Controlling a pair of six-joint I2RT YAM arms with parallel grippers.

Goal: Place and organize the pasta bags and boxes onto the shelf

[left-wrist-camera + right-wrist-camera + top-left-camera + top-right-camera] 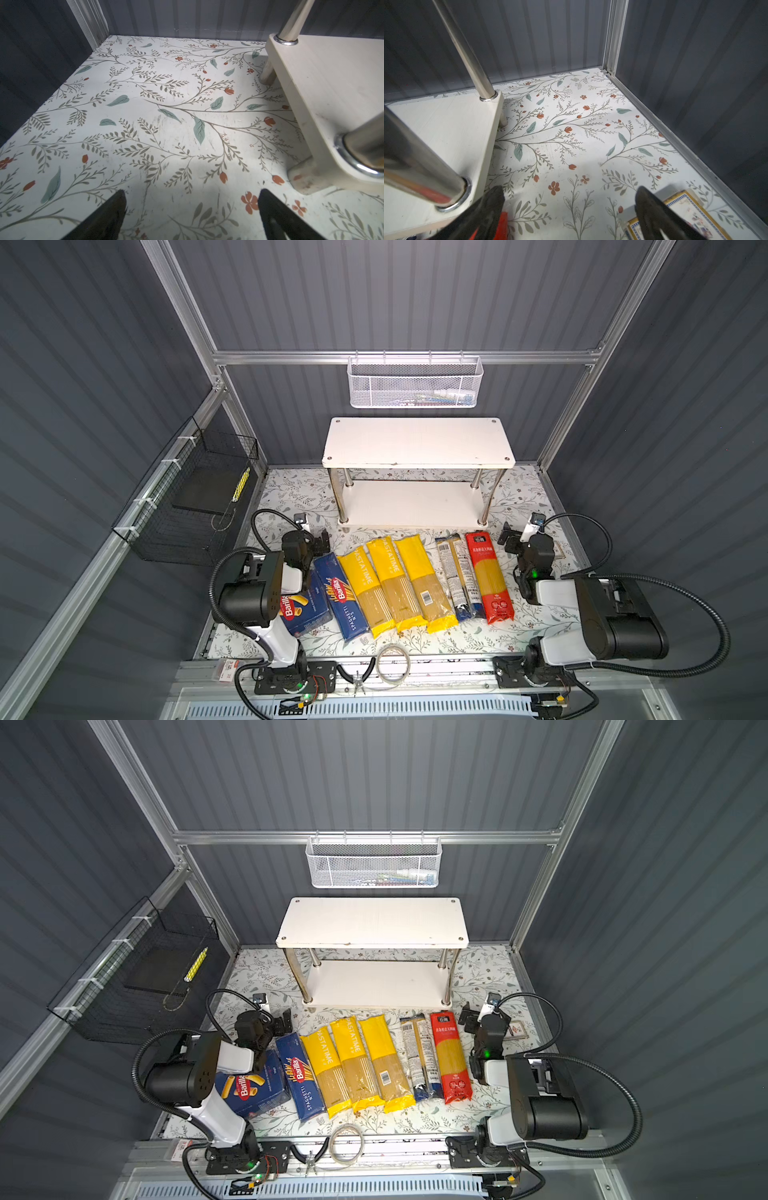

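A floral-printed tabletop (291,497) is enclosed by grey ribbed walls and an aluminium frame. Off its near edge, pliers (357,674) and a coil of wire (392,664) are laid on the rail between the arm bases. Behind them the pasta is lined up side by side, lengthwise from the near edge toward the far one. The wide Barilla box (307,610) lies toward the left edge, partly covered by the left arm. It is followed by the SPAGHETTI box (340,597), three yellow bags (392,580), the clear bag (459,576) and the red bag (488,576). The left gripper (192,195) and the right gripper (571,191) are held low at either end of the row's far side. Both are spread wide with nothing between the fingers. A patterned card (681,205) is seen under the right one. Just beyond the bags the shelf (415,439) is set near the far edge, both boards bare. Its chrome legs pass through the corners of the lower board. A white mesh basket (415,383) is hung on the back rail, and a black wire basket (195,497) on the left wall.
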